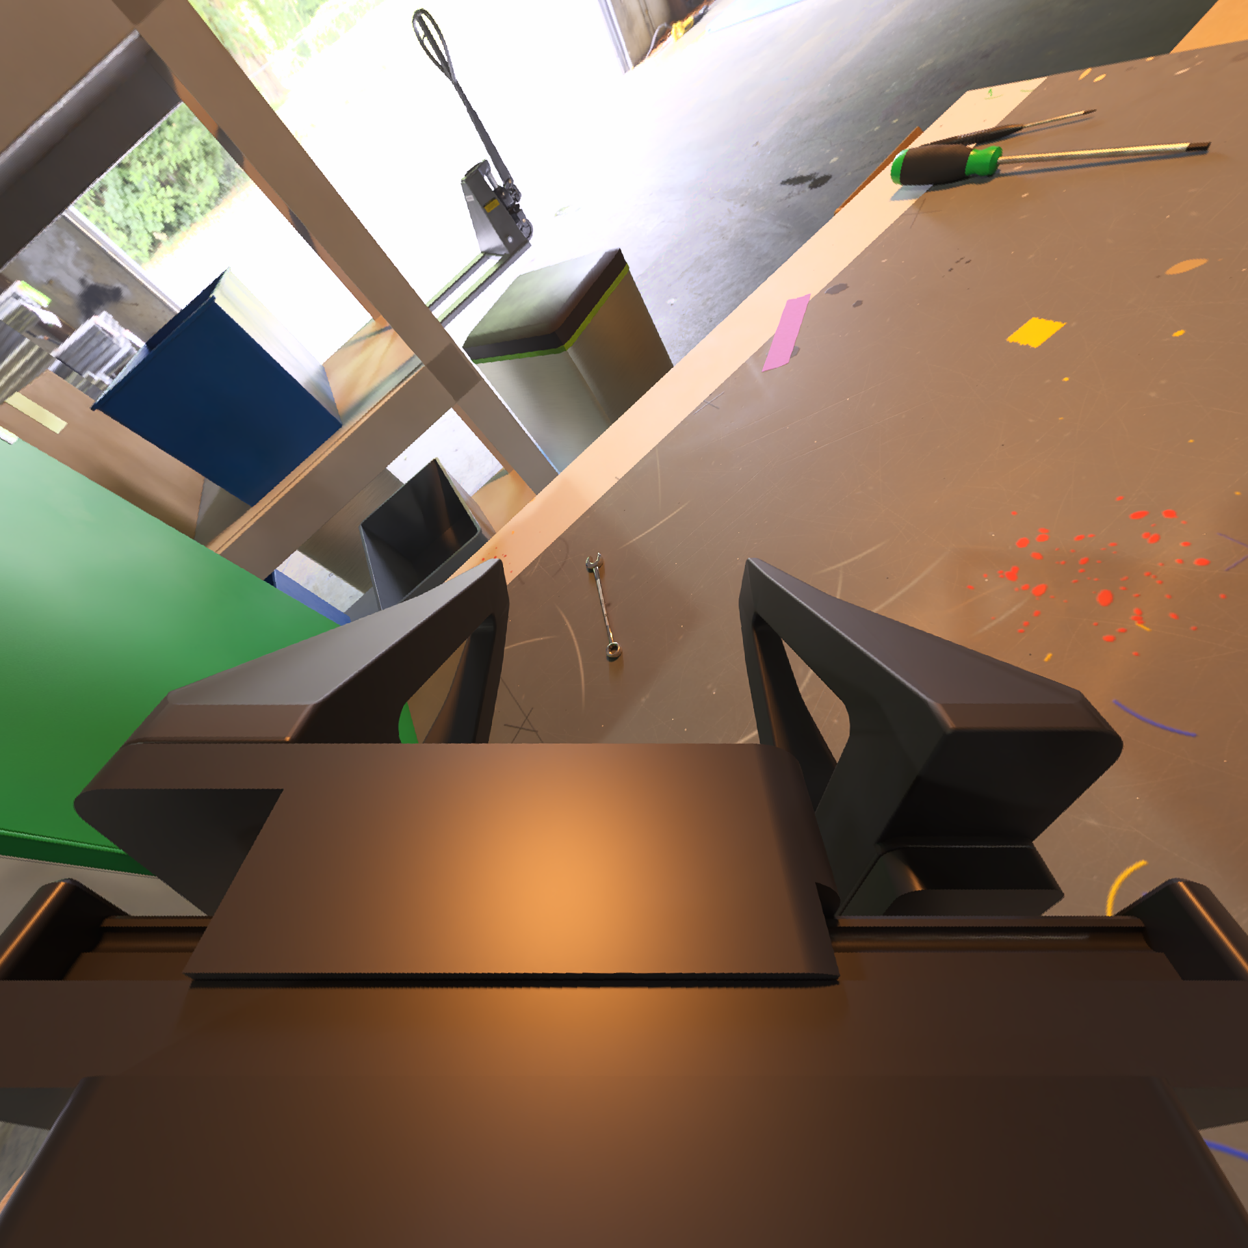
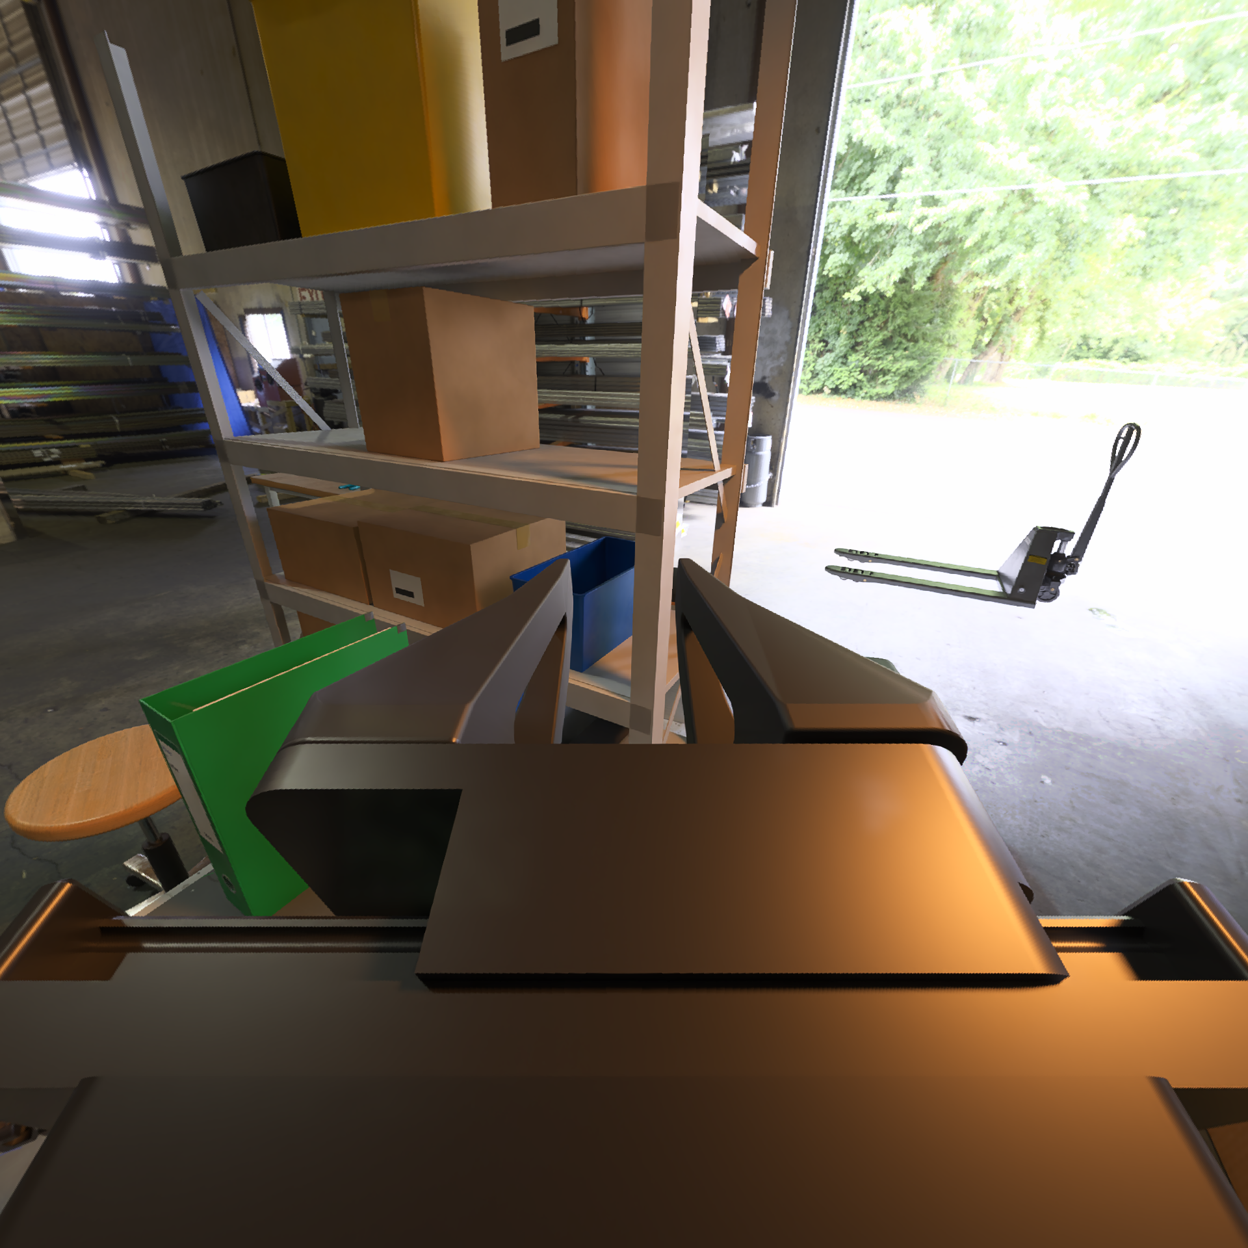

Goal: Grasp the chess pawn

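Across the left wrist view spreads a scuffed brown worktable (image 1: 912, 473) with a pale edge, speckled with red paint spots, which the right wrist view does not show at all; that view looks out level at a tall metal shelving rack (image 2: 648, 405) stacked with brown cardboard boxes (image 2: 442, 375), a yellow panel and a blue plastic bin (image 2: 604, 601). Both views catch the grey pallet jack (image 2: 1026, 560) standing on the bright floor beyond the doorway. The upright green ring binder (image 2: 229, 729) stands close by the right gripper (image 2: 622, 574), whose jaws sit with a narrow gap and nothing between them, and a round wooden stool (image 2: 88, 783) is just to that binder's left. The left gripper (image 1: 622, 574) hangs above the table with its jaws spread wide and empty. Only the left wrist view shows the grey waste bin with a dark lid (image 1: 574, 338) off the table, a green-and-black-handled screwdriver (image 1: 1013, 162) lying near the far edge, a strip of pink tape (image 1: 787, 332), a small yellow patch (image 1: 1034, 332), and a small silver combination wrench (image 1: 603, 606) lying flat between the spread fingertips' lines of sight. The chess pawn appears in neither view.
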You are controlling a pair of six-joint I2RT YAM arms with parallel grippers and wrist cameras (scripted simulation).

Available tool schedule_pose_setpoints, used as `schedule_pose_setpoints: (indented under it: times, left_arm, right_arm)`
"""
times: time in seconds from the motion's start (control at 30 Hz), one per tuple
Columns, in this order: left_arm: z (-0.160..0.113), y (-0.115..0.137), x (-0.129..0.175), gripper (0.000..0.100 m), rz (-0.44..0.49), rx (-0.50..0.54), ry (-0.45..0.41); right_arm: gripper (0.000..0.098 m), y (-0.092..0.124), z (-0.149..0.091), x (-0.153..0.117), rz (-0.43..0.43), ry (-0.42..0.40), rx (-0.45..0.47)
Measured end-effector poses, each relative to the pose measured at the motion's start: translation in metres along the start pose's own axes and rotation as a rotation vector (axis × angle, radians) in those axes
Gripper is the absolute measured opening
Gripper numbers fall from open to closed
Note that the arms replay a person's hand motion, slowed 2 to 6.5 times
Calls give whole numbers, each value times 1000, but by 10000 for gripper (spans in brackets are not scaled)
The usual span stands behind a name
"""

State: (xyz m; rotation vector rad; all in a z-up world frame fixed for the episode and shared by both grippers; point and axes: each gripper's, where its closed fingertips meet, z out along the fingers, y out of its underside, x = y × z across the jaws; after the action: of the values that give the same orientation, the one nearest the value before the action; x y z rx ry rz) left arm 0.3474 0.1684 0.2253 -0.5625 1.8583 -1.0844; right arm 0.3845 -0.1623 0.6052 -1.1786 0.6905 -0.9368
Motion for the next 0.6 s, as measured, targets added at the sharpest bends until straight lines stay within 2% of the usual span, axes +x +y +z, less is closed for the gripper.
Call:
schedule_pose_setpoints:
  times: [0.6]
  left_arm:
    - [4, 4, 4, 583, 15, -16, 5]
  right_arm:
    - [258, 12, 3, 5, 41, -35, 4]
